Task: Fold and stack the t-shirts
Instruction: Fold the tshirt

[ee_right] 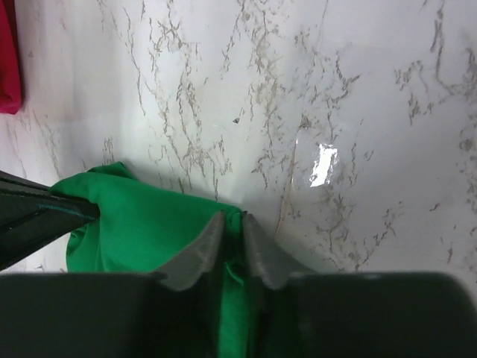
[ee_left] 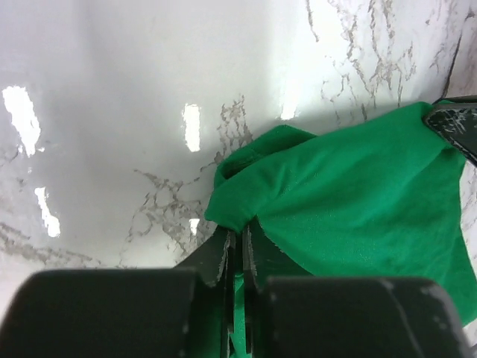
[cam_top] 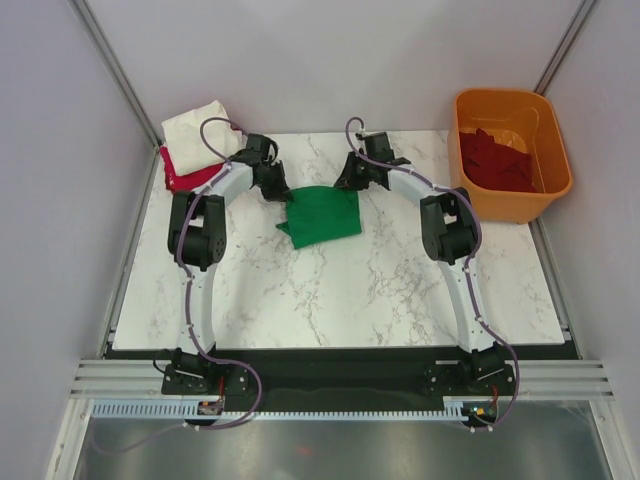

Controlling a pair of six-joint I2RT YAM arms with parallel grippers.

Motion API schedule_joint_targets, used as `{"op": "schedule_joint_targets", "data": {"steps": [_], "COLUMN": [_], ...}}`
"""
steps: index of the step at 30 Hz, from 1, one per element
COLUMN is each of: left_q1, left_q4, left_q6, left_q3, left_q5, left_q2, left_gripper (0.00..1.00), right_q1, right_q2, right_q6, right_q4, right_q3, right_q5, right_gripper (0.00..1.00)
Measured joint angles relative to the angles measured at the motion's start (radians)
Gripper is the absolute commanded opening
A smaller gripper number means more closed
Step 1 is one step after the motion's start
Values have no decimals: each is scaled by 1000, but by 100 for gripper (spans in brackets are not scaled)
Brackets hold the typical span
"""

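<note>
On bench (cam_top: 330, 290), centre shirt (cam_top: 320, 218) between left claw (cam_top: 283, 195) and right claw (cam_top: 347, 184); shirt stack (cam_top: 198, 138) far-left corner; tub (cam_top: 515, 205) far-right, more shirts (cam_top: 495, 160) inside.

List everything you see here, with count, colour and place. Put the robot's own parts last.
green shirt: one, bright green, bunched at the table's middle, between the two pincers
white shirt: one, cream-white, far left corner, lying on the red shirt
red shirt: one, red, far left corner, under the white shirt
maroon cloth: heap, count unclear, dark maroon, inside the tub
tub: one, orange, far right
table: one, white marble with grey veins, under it all
left pincer: one, black, shut on the green shirt's left end
right pincer: one, black, shut on the green shirt's right end
</note>
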Motion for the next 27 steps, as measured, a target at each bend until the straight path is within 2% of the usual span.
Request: {"op": "schedule_joint_targets", "data": {"steps": [1, 2, 3, 7, 11, 22, 27], "left_q1": [0, 0, 0, 0, -2, -39, -64], "left_q4": [3, 4, 5, 17, 22, 45, 47], "left_q6": [5, 6, 7, 8, 13, 23, 26], "left_q3": [5, 11, 16, 21, 2, -196, -279], "left_q5": [7, 14, 23, 37, 58, 134, 156], "left_q2": [5, 7, 8, 7, -29, -362, -438], "left_gripper": [2, 2, 2, 2, 2, 2, 2], "right_q1": [1, 2, 2, 3, 3, 22, 53], "right_q2": [0, 0, 0, -8, -108, -656, -813], "right_q6": [0, 2, 2, 12, 12, 12, 13], "right_q4": [-3, -3, -4, 8, 13, 69, 80], "right_q3": [-3, -6, -7, -29, -161, -572, -723], "right_q5": [-1, -2, -3, -8, -4, -2, 8], "right_gripper": [12, 1, 0, 0, 0, 0, 0]}}
